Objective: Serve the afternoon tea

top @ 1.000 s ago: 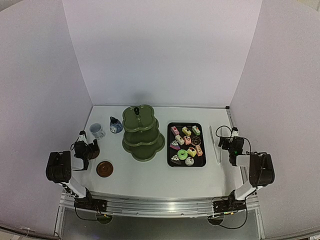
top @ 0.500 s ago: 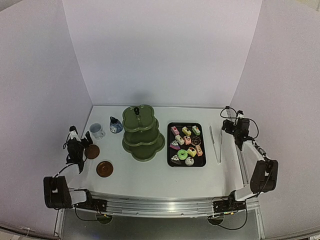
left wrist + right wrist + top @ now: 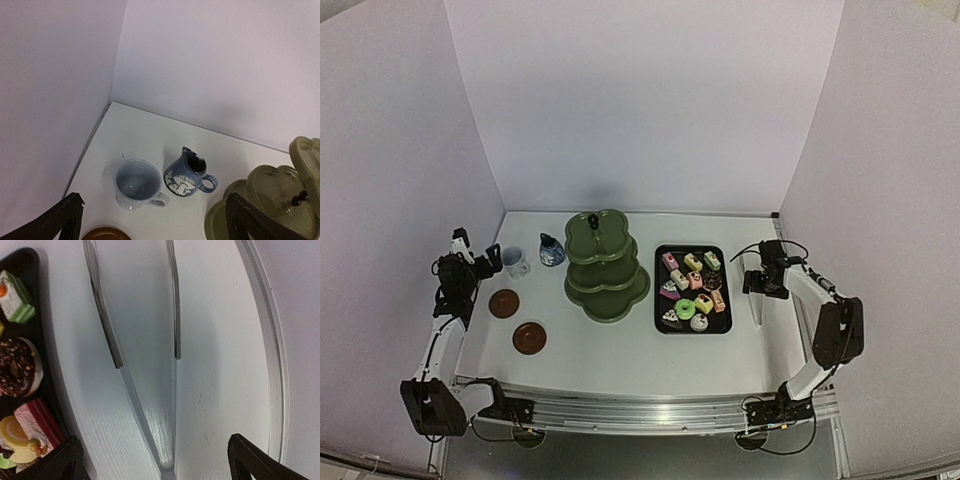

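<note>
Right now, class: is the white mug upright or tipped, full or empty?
Upright and empty: the white mug stands on its base, mouth up, bare bottom showing.

L arm (image 3: 438, 340), R arm (image 3: 810, 285): white links, black joints + cables; L hand (image 3: 154, 197) dark-fingered.

Soft, even light fills the overhead view: the pale lilac walls (image 3: 640, 100) are bright, and the olive-green three-tier scalloped stand (image 3: 607, 265) casts only a faint shadow. The left wrist view is dimmer and slightly soft, with weak shadows beside the white mug (image 3: 134, 184) and small dark-blue pot (image 3: 185, 179). In the right wrist view the white table (image 3: 220, 390) has a glossy sheen, and the thin metal tongs (image 3: 106, 315) blur near the bottom edge.
</note>
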Motion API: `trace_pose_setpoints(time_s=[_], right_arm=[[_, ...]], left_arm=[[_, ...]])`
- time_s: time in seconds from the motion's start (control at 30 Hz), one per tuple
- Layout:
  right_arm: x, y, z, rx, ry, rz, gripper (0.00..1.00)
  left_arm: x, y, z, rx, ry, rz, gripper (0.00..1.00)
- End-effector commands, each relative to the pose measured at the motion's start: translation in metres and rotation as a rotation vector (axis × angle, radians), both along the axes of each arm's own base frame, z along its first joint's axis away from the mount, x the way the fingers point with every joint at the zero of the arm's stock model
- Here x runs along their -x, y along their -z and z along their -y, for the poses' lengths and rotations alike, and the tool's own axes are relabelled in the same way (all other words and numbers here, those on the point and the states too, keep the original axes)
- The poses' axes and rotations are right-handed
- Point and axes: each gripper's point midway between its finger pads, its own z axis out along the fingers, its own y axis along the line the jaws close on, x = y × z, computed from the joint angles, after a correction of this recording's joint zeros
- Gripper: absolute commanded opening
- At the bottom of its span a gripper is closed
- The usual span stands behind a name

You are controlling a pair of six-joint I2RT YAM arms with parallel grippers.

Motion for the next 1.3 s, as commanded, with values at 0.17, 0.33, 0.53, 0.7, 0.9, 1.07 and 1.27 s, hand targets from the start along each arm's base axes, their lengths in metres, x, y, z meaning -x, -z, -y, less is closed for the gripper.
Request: trace_pose_setpoints(time_s=[0.17,0.33,0.53,0.7,0.9,1.07,1.27], right_arm=[[0.008,0.046,0.0,-0.027,0.073,-0.222,0.88],[-0.003,0.065,-0.001,-0.073,0.051,-0.27,0.78],[-0.012,0.079,0.003,-0.095,0.056,-0.292,0.65],[-0.009,0.09,0.003,-0.095,0.056,-0.321,0.58],[0.004,0.107,0.011,-0.051,0.062,-0.369,0.52],[0.003,0.098,0.011,-0.05,0.06,-0.348,0.43],[-0.014,0.04,0.005,-0.094,0.063,-0.25,0.41]], left_arm=[[0.023,0.012,0.053,0.096,0.286,-0.069,1.0],[0.016,0.007,0.054,0.126,0.29,-0.063,1.0],[0.004,-0.001,0.05,0.142,0.271,-0.056,1.0],[0.001,0.0,0.048,0.135,0.265,-0.056,1.0],[-0.001,0.0,0.047,0.125,0.262,-0.052,1.0],[-0.002,-0.002,0.047,0.121,0.263,-0.039,1.0],[-0.002,-0.003,0.048,0.114,0.27,-0.035,1.0]])
